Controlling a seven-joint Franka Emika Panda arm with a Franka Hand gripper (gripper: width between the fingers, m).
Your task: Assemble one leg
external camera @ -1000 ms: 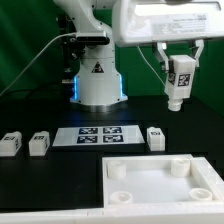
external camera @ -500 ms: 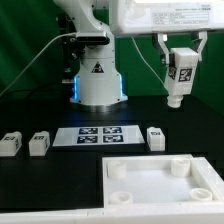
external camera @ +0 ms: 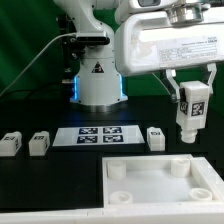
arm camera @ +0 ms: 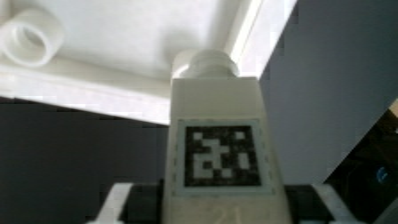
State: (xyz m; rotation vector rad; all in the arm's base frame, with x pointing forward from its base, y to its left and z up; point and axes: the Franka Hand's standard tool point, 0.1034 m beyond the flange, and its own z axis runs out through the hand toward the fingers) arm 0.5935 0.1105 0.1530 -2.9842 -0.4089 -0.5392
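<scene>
Leg hangs upright, tag toward the exterior camera, pinched near its top by the pincer. It is raised near the tabletop's far corner on the exterior view's right, not touching it. In the wrist view its free end points toward the tabletop's rim, near 1 round socket. Beyond the tabletop's far edge, 3 spare legs lie on the worktop, with the marker board beside them.

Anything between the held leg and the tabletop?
Nothing: in the exterior view, only an open gap separates the leg from the tabletop.
</scene>
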